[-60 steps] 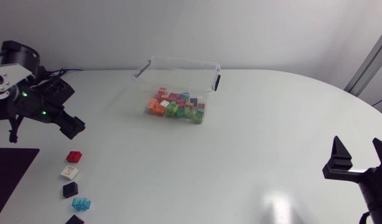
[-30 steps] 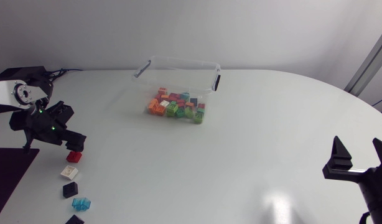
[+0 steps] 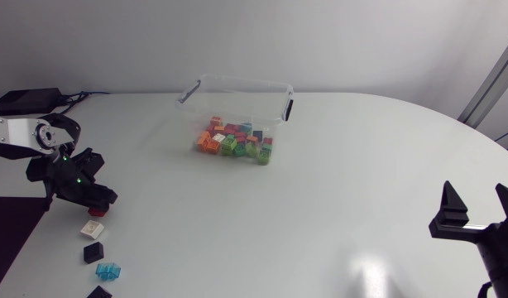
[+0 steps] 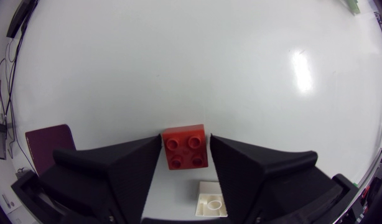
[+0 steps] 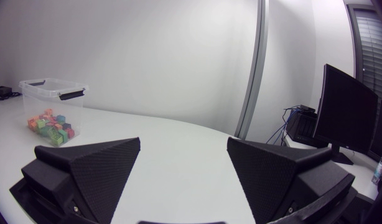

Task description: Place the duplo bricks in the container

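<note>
Looked down on a white table (image 3: 337, 182) bearing everything else. Found the left arm (image 3: 39, 136) at the table's left side, bent low to the surface. Saw a clear container (image 3: 242, 81) with dark handles, upright, well ahead of the left gripper (image 4: 185, 140) and far from the right gripper (image 5: 183, 142), holding a heap of coloured bricks (image 3: 235, 142). Caught the left gripper down at the tabletop, its 2 fingers parted and set at either side of a red brick (image 4: 186, 149) with 4 studs. Made out a thin strip of table between that brick and 1 finger, hence no pinch on it. Noted the right gripper well apart from the container and from every loose brick, its 2 fingers spread wide. Spotted a white brick (image 4: 211, 199) just in front of the red brick, under the left gripper toward its wrist. Picked out, further to the front on the same side of that gripper, a black brick (image 3: 93, 252), a clear blue brick (image 3: 108, 271) and 1 more black brick (image 3: 98, 292). Saw each apart from the next, all loose on the table outside the container.
</note>
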`<move>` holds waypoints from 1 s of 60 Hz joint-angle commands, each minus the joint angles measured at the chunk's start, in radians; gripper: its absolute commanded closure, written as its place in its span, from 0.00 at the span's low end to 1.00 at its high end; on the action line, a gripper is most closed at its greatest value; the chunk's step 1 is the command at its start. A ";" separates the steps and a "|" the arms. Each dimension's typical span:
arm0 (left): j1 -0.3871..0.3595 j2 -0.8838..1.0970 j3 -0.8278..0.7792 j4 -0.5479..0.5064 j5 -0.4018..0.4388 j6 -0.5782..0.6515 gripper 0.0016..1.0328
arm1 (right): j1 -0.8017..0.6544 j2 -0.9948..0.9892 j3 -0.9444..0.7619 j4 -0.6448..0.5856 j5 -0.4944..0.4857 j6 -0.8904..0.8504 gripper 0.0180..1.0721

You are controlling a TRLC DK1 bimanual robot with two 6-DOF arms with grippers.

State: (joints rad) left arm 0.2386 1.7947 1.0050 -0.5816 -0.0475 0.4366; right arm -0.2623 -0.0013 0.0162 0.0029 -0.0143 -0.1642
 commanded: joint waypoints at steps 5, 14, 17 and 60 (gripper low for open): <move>0.011 0.020 -0.008 -0.003 -0.005 -0.027 0.93 | -0.002 -0.005 -0.018 -0.007 -0.001 -0.005 0.04; -0.027 -0.080 0.030 -0.060 0.024 -0.024 0.93 | -0.002 -0.005 -0.018 -0.007 -0.001 -0.003 0.04; -0.064 -0.120 0.066 -0.098 0.032 -0.025 0.93 | -0.002 -0.005 -0.018 -0.007 -0.001 -0.005 0.04; -0.479 -0.116 0.526 -0.014 0.201 -0.159 0.93 | -0.002 -0.005 -0.016 -0.007 -0.001 -0.003 0.04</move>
State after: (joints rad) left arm -0.2111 1.6524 1.4853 -0.6334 0.1429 0.3092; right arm -0.2619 -0.0013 0.0162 0.0029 -0.0143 -0.1642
